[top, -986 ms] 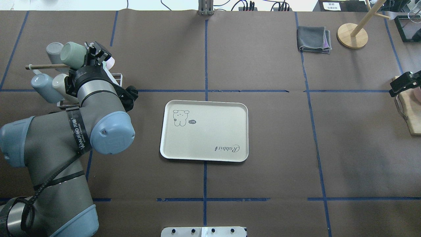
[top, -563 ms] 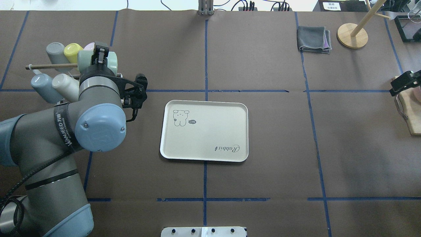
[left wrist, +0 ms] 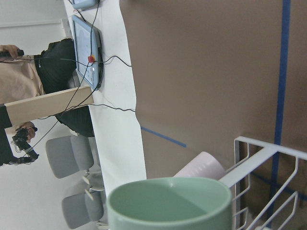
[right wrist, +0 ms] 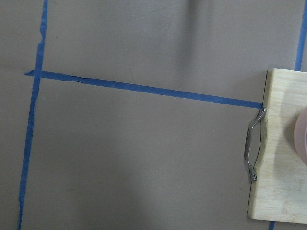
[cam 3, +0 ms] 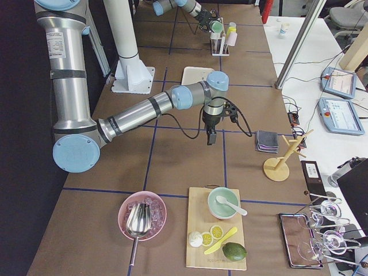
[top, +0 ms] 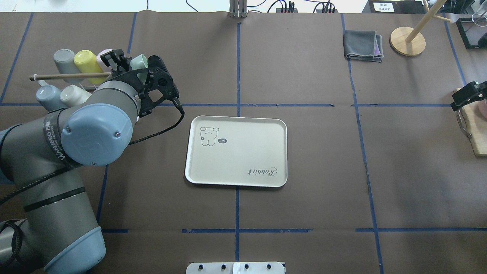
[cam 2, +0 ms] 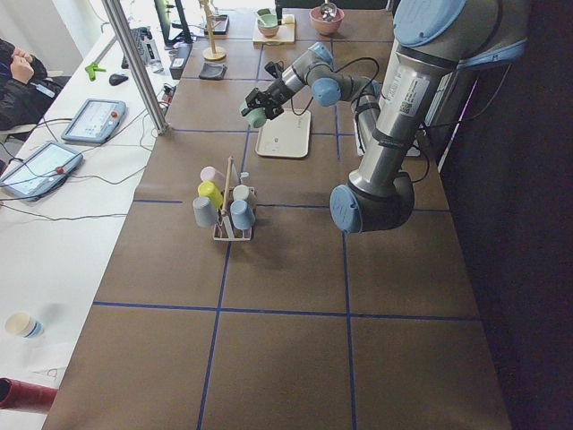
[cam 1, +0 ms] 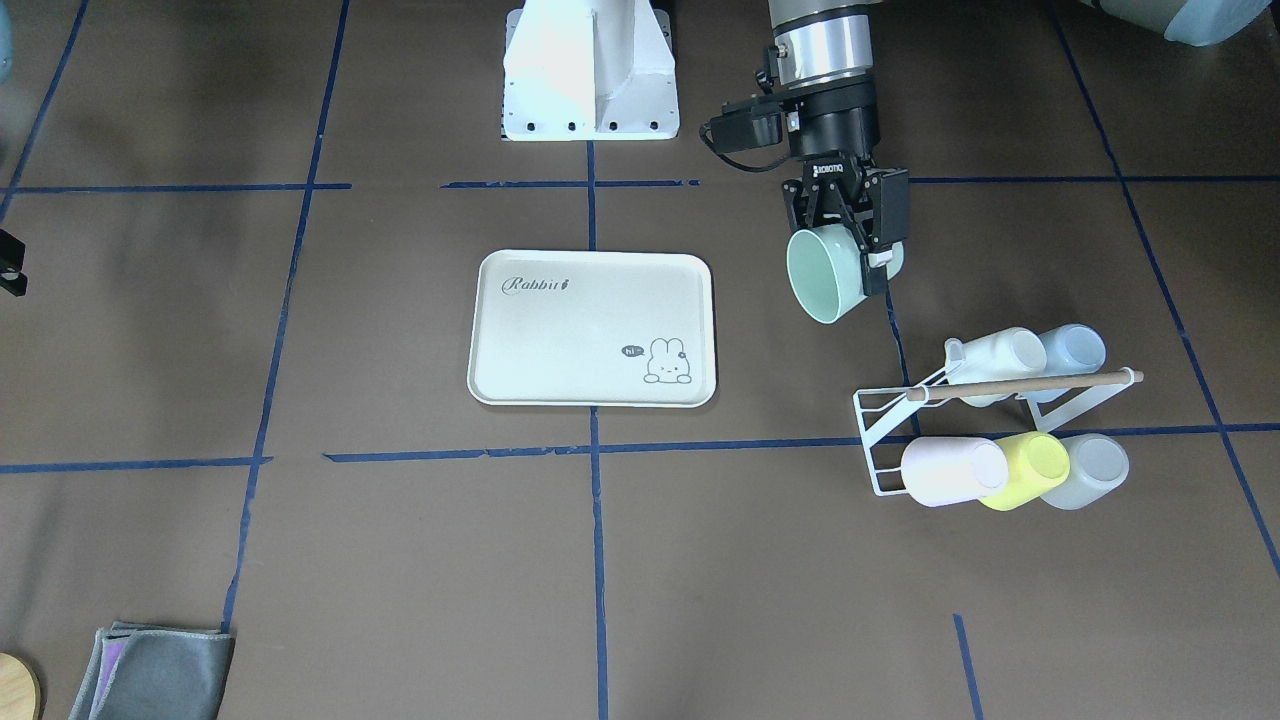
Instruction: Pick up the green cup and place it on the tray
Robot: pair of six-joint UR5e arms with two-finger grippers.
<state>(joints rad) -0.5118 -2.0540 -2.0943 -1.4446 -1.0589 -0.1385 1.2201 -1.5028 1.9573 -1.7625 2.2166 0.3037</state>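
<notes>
Exterior front-facing view: my left tool [cam 1: 850, 258] pinches the one green cup [cam 1: 822, 278] clear of the desk [cam 1: 300, 560] at centre right, tipped with its mouth towards lower left. The single tray [cam 1: 590, 335] lies to its left, well apart. Five other cups [cam 1: 950, 472] sit on the rack [cam 1: 885, 440]. I cannot tell whether the right tool [top: 466, 97] is spread.
</notes>
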